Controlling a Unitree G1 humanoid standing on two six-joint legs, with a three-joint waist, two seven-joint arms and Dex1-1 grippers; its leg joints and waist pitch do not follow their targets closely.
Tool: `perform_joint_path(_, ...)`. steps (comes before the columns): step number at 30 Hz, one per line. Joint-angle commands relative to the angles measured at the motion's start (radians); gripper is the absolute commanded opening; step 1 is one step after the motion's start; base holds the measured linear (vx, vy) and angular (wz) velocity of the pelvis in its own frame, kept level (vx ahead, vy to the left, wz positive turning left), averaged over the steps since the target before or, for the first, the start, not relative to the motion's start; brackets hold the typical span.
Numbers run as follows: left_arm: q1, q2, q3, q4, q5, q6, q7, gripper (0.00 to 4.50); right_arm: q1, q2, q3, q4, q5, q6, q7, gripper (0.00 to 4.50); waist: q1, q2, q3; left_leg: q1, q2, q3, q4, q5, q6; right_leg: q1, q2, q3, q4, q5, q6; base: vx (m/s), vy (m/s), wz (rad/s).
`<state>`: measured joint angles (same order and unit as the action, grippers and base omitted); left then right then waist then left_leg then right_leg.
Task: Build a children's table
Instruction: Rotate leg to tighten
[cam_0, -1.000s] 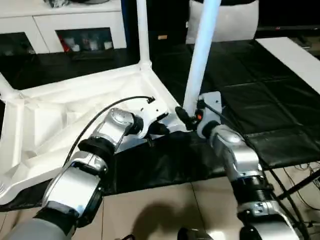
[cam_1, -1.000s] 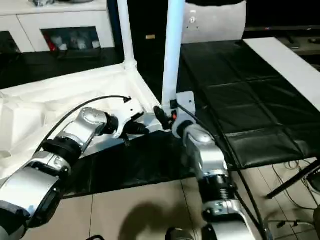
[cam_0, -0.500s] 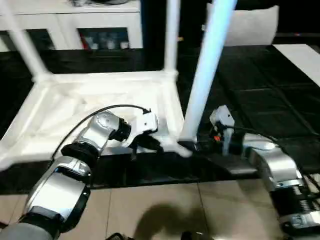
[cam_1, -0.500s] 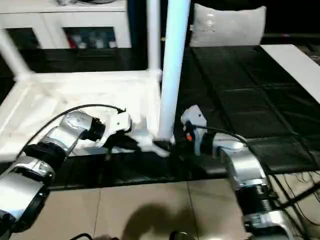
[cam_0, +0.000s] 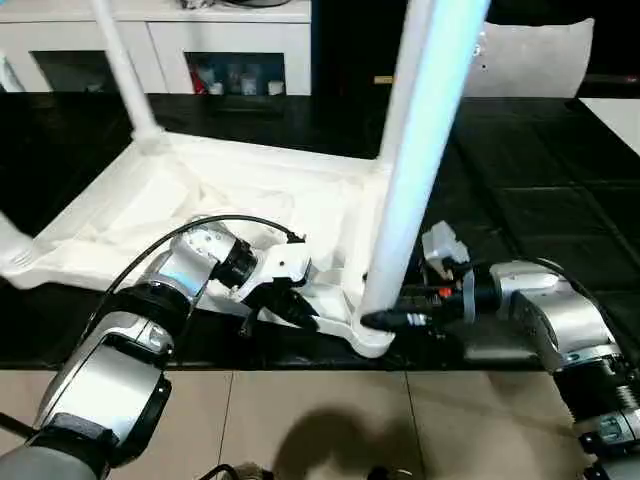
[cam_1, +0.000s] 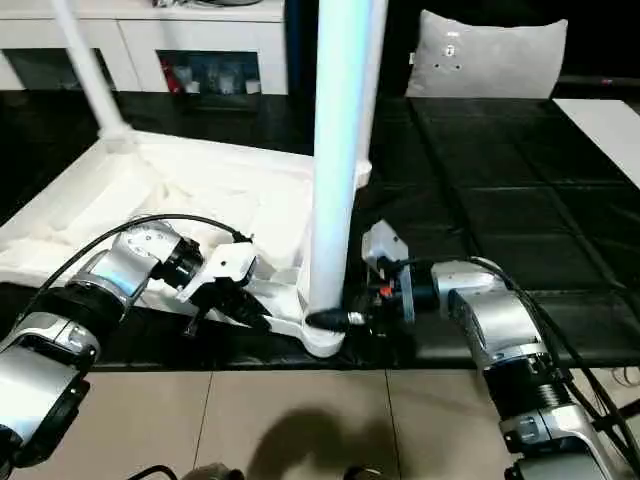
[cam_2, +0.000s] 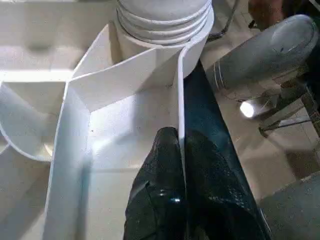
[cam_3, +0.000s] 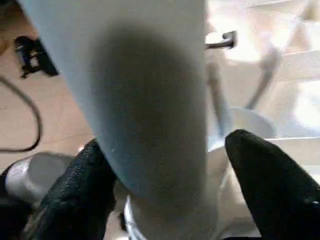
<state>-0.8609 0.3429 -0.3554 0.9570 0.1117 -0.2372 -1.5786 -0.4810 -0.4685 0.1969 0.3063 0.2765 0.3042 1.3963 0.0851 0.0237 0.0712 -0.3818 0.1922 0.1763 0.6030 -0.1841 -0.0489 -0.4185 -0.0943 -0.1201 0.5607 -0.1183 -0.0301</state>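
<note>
- Lying upside down on the black mat (cam_0: 520, 200), the white table top (cam_0: 200, 200) is being shown with its ribbed underside facing up.
- A near leg (cam_1: 335, 150) is being held upright in the top's near corner socket (cam_1: 322, 335), just at the mat's front edge beside the tiled floor (cam_1: 300, 420).
- This leg's base is being flanked by the right pincer (cam_1: 340, 320); in the right wrist view its fingers (cam_3: 265, 180) are being seen spread on either side of the tube, whether pressing it or not cannot be told.
- The top's thin side wall, close to the same socket, is being pinched by the left pincer (cam_2: 180, 145), its fingers closed narrowly on the wall, one on each face.
- Two more legs are being seen standing in the far corners: one at the far left (cam_0: 122, 65), another behind the near leg (cam_0: 398, 90).
- A grey-white pillow (cam_1: 490, 55) and a white cabinet (cam_0: 160, 40) are being seen beyond the mat.
</note>
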Motion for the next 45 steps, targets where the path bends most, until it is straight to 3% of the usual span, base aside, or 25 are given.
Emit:
perform_joint_path(1, -0.023, 0.0, -0.008, -0.03, -0.001, -0.027, -0.035, 0.0, -0.016, -0.008, 0.01, 0.011, 0.0, 0.006, 0.025, 3.25, -0.006, -0.012, -0.086, 0.021, 0.046, -0.004, -0.068, -0.161, 0.095, 0.065, -0.064, 0.053, -0.05, -0.309, -0.205, 0.0, 0.0, 0.0)
perform_joint_path(13, -0.023, 0.0, -0.015, -0.015, 0.015, -0.052, 0.0, 0.0, -0.012, -0.032, 0.039, -0.003, 0.019, 0.046, 0.084, 2.2, 0.0, -0.014, -0.089, 0.02, 0.045, -0.005, -0.066, -0.137, 0.097, 0.067, -0.063, 0.053, -0.047, -0.291, -0.203, 0.0, 0.0, 0.0)
perform_joint_path(19, -0.023, -0.006, -0.008, -0.008, 0.009, -0.033, 0.014, 0.0, 0.011, -0.011, 0.036, -0.029, 0.04, 0.08, 0.072, 2.08, 0.0, -0.013, -0.089, 0.021, 0.045, -0.005, -0.066, -0.15, 0.088, 0.067, -0.063, 0.052, -0.049, -0.307, -0.198, 0.0, 0.0, 0.0)
perform_joint_path(25, -0.042, -0.045, 0.019, -0.002, 0.007, 0.086, 0.136, 0.0, 0.05, 0.064, 0.0, -0.096, 0.057, 0.164, -0.094, 2.07, -0.002, -0.012, -0.082, 0.023, 0.044, -0.005, -0.07, -0.171, 0.072, 0.065, -0.062, 0.052, -0.058, -0.361, -0.18, 0.0, 0.0, 0.0)
perform_joint_path(26, -0.057, -0.063, 0.034, 0.006, 0.005, 0.14, 0.195, 0.0, 0.056, 0.104, -0.005, -0.107, 0.025, 0.164, -0.189, 2.07, -0.011, -0.012, -0.075, 0.025, 0.039, -0.007, -0.072, -0.208, 0.05, 0.063, -0.062, 0.048, -0.067, -0.442, -0.153, 0.0, 0.0, 0.0)
perform_joint_path(29, -0.066, -0.083, 0.049, 0.005, -0.002, 0.179, 0.238, 0.0, 0.05, 0.147, -0.005, -0.093, -0.031, 0.15, -0.301, 2.07, -0.027, -0.013, -0.069, 0.028, 0.03, -0.012, -0.073, -0.251, 0.023, 0.062, -0.064, 0.039, -0.087, -0.567, -0.099, 0.0, 0.0, 0.0)
perform_joint_path(30, -0.078, -0.111, 0.066, 0.004, -0.01, 0.229, 0.301, 0.0, 0.031, 0.212, -0.03, -0.076, -0.052, 0.169, -0.423, 2.06, -0.042, -0.015, -0.068, 0.028, 0.026, -0.014, -0.071, -0.271, 0.018, 0.064, -0.062, 0.033, -0.095, -0.605, -0.079, 0.0, 0.0, 0.0)
perform_joint_path(31, -0.082, -0.121, 0.073, 0.004, -0.014, 0.247, 0.323, 0.0, 0.023, 0.236, -0.042, -0.072, -0.058, 0.182, -0.468, 2.06, -0.057, -0.014, -0.067, 0.026, 0.022, -0.017, -0.07, -0.287, 0.013, 0.063, -0.06, 0.026, -0.1, -0.632, -0.066, 0.0, 0.0, 0.0)
perform_joint_path(32, -0.084, -0.126, 0.077, 0.004, -0.016, 0.257, 0.334, 0.0, 0.02, 0.248, -0.047, -0.07, -0.061, 0.19, -0.492, 2.05, -0.057, -0.014, -0.067, 0.026, 0.022, -0.017, -0.07, -0.287, 0.013, 0.063, -0.06, 0.026, -0.1, -0.632, -0.066, 0.0, 0.0, 0.0)
perform_joint_path(33, -0.103, -0.158, 0.097, 0.013, -0.019, 0.308, 0.422, 0.0, -0.005, 0.314, -0.07, -0.051, -0.082, 0.211, -0.614, 2.04, -0.078, -0.008, -0.068, 0.025, 0.022, -0.022, -0.069, -0.298, 0.004, 0.062, -0.059, 0.02, -0.103, -0.637, -0.059, 0.0, 0.0, 0.0)
perform_joint_path(34, -0.112, -0.172, 0.108, 0.019, -0.023, 0.335, 0.462, 0.0, -0.015, 0.34, -0.076, -0.04, -0.096, 0.214, -0.67, 2.03, -0.094, -0.012, -0.07, 0.026, 0.019, -0.024, -0.066, -0.308, 0.009, 0.063, -0.058, 0.016, -0.107, -0.633, -0.058, 0.0, 0.0, 0.0)
perform_joint_path(37, -0.136, -0.213, 0.152, 0.041, -0.037, 0.391, 0.607, 0.0, -0.064, 0.449, -0.141, 0.031, -0.101, 0.205, -0.88, 2.03, -0.121, -0.005, -0.072, 0.019, 0.02, -0.025, -0.067, -0.3, 0.03, 0.066, -0.058, 0.016, -0.107, -0.588, -0.074, 0.0, 0.0, 0.0)
perform_joint_path(38, -0.137, -0.214, 0.154, 0.041, -0.037, 0.392, 0.61, 0.0, -0.065, 0.452, -0.144, 0.033, -0.1, 0.206, -0.885, 2.03, -0.121, -0.005, -0.072, 0.019, 0.02, -0.025, -0.067, -0.3, 0.03, 0.066, -0.058, 0.016, -0.107, -0.588, -0.074, 0.0, 0.0, 0.0)
perform_joint_path(40, -0.147, -0.232, 0.183, 0.047, -0.038, 0.411, 0.696, 0.0, -0.081, 0.503, -0.168, 0.063, -0.113, 0.187, -0.977, 2.03, -0.132, -0.001, -0.079, 0.02, 0.023, -0.026, -0.069, -0.27, 0.041, 0.067, -0.057, 0.022, -0.097, -0.488, -0.116, 0.0, 0.0, 0.0)
perform_joint_path(41, -0.15, -0.237, 0.192, 0.047, -0.035, 0.417, 0.733, 0.0, -0.084, 0.52, -0.168, 0.071, -0.138, 0.166, -1.013, 2.57, -0.139, -0.003, -0.082, 0.013, 0.025, -0.024, -0.069, -0.245, 0.051, 0.071, -0.057, 0.029, -0.086, -0.415, -0.147, 0.0, 0.0, 0.0)
perform_joint_path(42, -0.148, -0.243, 0.203, 0.045, -0.035, 0.422, 0.771, 0.0, -0.086, 0.543, -0.169, 0.086, -0.17, 0.122, -1.063, 2.73, -0.139, 0.0, -0.087, 0.017, 0.026, -0.019, -0.068, -0.205, 0.07, 0.069, -0.057, 0.037, -0.075, -0.318, -0.192, 0.0, 0.0, 0.0)
perform_joint_path(45, -0.142, -0.242, 0.202, 0.041, -0.031, 0.424, 0.778, 0.0, -0.085, 0.559, -0.178, 0.088, -0.179, 0.1, -1.09, 2.77, -0.135, -0.001, -0.091, 0.011, 0.022, -0.015, -0.064, -0.151, 0.106, 0.077, -0.057, 0.042, -0.061, -0.235, -0.226, 0.035, -0.009, 0.02)
